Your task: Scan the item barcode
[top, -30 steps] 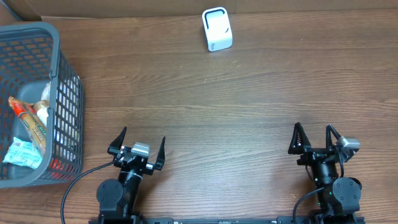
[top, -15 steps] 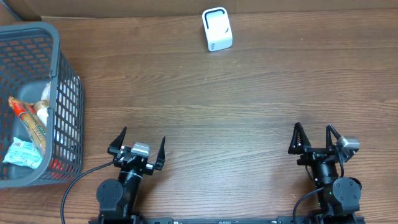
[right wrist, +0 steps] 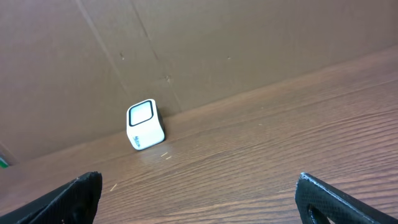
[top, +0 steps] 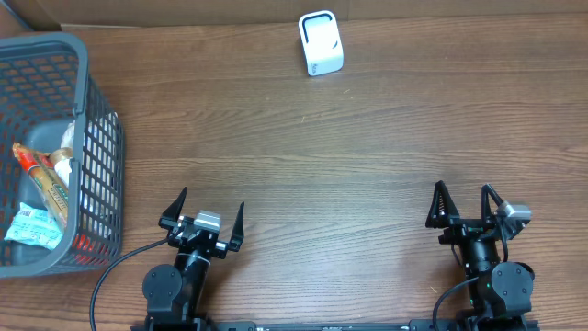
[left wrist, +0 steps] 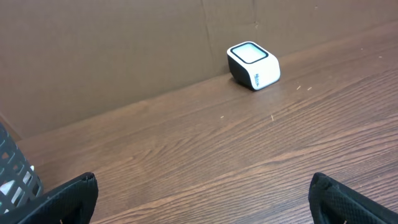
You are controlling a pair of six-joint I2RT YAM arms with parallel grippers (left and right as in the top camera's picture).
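A white box-shaped barcode scanner [top: 321, 43] with a dark-rimmed window stands at the table's far edge; it also shows in the left wrist view [left wrist: 253, 65] and the right wrist view [right wrist: 145, 124]. Packaged items [top: 41, 188] lie in the grey mesh basket [top: 92, 138] at the left. My left gripper [top: 203, 213] rests open near the front edge, right of the basket, with nothing between its fingertips [left wrist: 68, 199]. Low at the front right my right gripper [top: 462, 204] is open and empty too, its fingertips [right wrist: 339, 199] wide apart.
A brown cardboard wall [left wrist: 124, 50] runs along the table's far edge behind the scanner. The wooden tabletop [top: 322, 156] spreads between the grippers and the scanner. A black cable [top: 115, 271] trails from the left arm's base.
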